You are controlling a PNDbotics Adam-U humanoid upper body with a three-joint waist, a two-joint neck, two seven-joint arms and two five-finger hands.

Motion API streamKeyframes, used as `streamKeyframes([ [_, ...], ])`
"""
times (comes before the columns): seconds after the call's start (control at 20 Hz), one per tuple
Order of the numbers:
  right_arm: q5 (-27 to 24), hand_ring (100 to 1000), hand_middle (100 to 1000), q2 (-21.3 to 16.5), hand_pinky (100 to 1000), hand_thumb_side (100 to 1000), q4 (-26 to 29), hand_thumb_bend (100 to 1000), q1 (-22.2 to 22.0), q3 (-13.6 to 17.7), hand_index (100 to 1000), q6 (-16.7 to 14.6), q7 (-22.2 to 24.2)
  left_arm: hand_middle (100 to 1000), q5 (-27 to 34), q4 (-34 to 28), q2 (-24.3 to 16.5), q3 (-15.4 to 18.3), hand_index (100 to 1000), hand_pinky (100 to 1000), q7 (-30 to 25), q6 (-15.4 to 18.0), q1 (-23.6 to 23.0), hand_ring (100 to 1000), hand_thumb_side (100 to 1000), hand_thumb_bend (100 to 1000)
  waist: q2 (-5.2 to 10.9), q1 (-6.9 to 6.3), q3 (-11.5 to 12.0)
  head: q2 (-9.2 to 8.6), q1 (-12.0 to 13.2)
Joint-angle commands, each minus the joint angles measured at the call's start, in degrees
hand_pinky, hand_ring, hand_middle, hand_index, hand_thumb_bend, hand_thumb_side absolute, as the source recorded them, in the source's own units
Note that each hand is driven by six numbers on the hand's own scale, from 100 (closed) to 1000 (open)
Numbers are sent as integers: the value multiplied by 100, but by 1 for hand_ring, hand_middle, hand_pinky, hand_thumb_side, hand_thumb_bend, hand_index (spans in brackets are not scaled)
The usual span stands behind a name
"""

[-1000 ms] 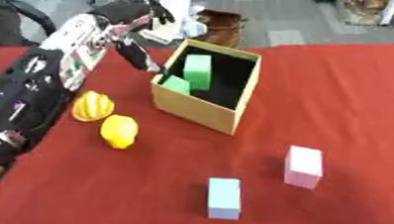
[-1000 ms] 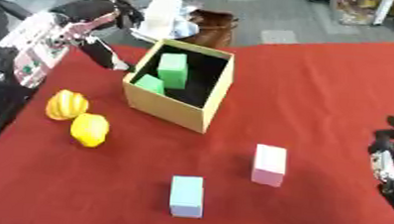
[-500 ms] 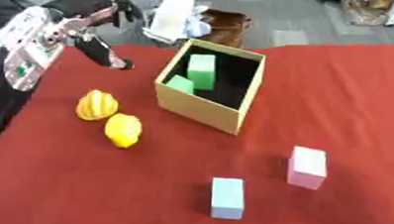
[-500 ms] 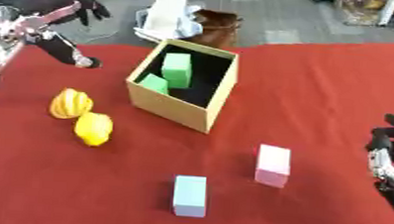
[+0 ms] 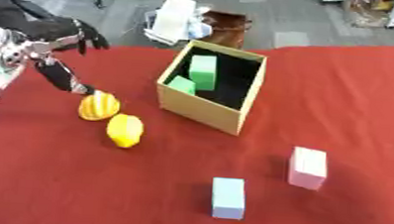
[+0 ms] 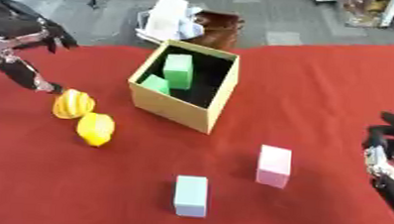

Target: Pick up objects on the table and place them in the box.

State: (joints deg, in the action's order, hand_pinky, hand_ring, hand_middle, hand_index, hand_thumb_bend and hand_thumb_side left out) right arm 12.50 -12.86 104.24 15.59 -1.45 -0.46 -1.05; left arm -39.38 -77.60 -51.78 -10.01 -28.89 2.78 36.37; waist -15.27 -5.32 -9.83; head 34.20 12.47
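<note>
An open cardboard box [image 5: 202,108] stands at mid-table on the red cloth, with two green blocks [image 5: 202,70] inside. Left of it lie two yellow fruit-like things, a ridged one [image 5: 99,106] and a smooth one [image 5: 124,129]. A pink block [image 5: 307,167] and a light blue block [image 5: 227,197] lie in front of the box. My left hand [image 5: 40,48] hovers open at the far left, just above the ridged yellow thing, holding nothing. At the right edge my right hand [image 6: 390,156] rests open, fingers up.
Beyond the table's far edge, on the grey floor, stand a brown bag [image 5: 228,27] and a white bundle [image 5: 174,19]. The red cloth [image 5: 341,84] right of the box carries nothing.
My left hand has swung from the box's back left corner out to the left and down toward the yellow things. The blocks, box and right hand stay put.
</note>
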Motion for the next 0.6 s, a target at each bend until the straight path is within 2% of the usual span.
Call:
streamKeyframes([
  [0.05, 20, 636, 672, -82, 627, 540, 84, 100, 40, 19, 857, 5, -11, 695, -216, 323, -39, 1, 831, 690, -21, -38, 116, 625, 100, 561, 191, 90, 13, -12, -1],
  [0.6, -2, 638, 672, -57, 628, 541, 79, 100, 38, 1, 857, 1, 9, 668, -772, 1522, 631, -48, 809, 669, 230, 11, 533, 603, 100, 550, 190, 157, 6, 17, 29],
])
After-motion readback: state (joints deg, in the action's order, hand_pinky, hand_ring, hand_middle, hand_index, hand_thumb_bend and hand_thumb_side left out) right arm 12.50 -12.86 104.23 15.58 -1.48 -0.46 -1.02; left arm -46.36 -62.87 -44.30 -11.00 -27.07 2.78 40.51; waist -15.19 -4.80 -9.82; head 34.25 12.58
